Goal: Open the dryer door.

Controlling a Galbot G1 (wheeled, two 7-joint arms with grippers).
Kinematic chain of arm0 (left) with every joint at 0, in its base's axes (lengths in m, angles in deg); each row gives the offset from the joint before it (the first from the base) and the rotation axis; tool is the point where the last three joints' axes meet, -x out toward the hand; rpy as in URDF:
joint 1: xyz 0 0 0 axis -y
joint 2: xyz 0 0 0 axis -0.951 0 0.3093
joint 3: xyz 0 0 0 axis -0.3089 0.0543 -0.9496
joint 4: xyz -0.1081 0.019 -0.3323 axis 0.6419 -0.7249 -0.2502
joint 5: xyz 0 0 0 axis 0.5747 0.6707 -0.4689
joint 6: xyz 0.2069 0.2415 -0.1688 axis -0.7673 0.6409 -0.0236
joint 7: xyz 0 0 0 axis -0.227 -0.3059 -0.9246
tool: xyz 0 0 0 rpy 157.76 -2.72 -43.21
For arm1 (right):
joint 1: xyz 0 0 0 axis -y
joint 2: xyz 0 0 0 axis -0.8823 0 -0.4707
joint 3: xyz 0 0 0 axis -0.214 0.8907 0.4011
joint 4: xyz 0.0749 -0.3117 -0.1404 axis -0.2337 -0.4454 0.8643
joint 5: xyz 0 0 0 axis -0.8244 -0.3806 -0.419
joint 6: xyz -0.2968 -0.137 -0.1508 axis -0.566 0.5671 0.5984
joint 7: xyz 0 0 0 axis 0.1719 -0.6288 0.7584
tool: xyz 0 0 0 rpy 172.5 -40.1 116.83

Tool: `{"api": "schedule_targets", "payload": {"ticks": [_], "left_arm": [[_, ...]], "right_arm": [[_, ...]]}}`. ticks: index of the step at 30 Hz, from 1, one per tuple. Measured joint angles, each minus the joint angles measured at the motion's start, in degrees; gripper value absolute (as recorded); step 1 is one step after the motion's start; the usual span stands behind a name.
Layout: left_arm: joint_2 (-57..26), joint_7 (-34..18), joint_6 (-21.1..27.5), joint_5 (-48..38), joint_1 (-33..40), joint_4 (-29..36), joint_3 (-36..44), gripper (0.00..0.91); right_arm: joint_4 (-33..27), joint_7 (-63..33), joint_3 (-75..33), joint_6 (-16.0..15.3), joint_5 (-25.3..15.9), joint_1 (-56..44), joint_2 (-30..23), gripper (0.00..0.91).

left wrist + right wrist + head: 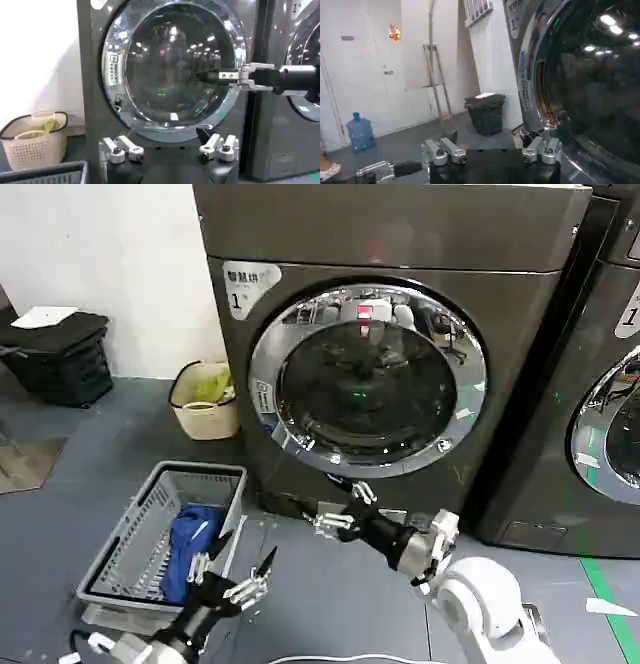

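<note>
we stand on a grey floor (60, 514). just to the left of our left fingers (225, 546) a grey laundry basket (135, 534) sits on it, with a blue cloth (188, 546) inside. farther ahead of those fingers a cream basket (205, 399) rests against the dryer (400, 244), and a black bin (62, 359) sits well off to the left by the wall. green tape (612, 604) marks the floor far right of our right fingers (335, 524).
</note>
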Motion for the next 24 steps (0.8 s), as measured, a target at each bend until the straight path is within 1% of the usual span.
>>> {"api": "schedule_targets", "payload": {"ticks": [2, 4, 6, 10, 17, 24], "left_arm": [[-0.01, 0.0, 0.0, 0.0, -0.01, 0.04, 0.0, 0.907], [-0.02, 0.0, 0.0, -0.03, -0.05, 0.17, 0.0, 0.907], [-0.03, 0.0, -0.03, -0.06, -0.06, 0.22, 0.0, 0.907], [-0.05, 0.0, -0.05, -0.05, -0.11, 0.32, -0.04, 0.907], [0.07, 0.01, -0.16, -0.05, -0.6, 0.82, -0.18, 0.907], [0.08, 0.09, -0.29, -0.04, -0.74, 1.26, -0.34, 0.907]], "right_arm": [[0.2, -0.01, 0.01, 0.18, -0.28, 0.08, 0.16, 0.907], [0.09, 0.26, 0.0, 0.34, -1.52, 0.4, 0.44, 0.907], [-0.31, 0.43, 0.01, 1.24, -2.2, 0.75, 0.73, 0.907], [-1.35, -0.41, -0.1, 3.08, -2.55, 1.6, 1.14, 0.907], [-3.82, -1.5, -0.24, 5.36, -2.57, 3.71, 2.29, 0.907], [-7.27, -2.08, 0.2, 8.38, -2.43, 7.08, 3.92, 0.907]]}}
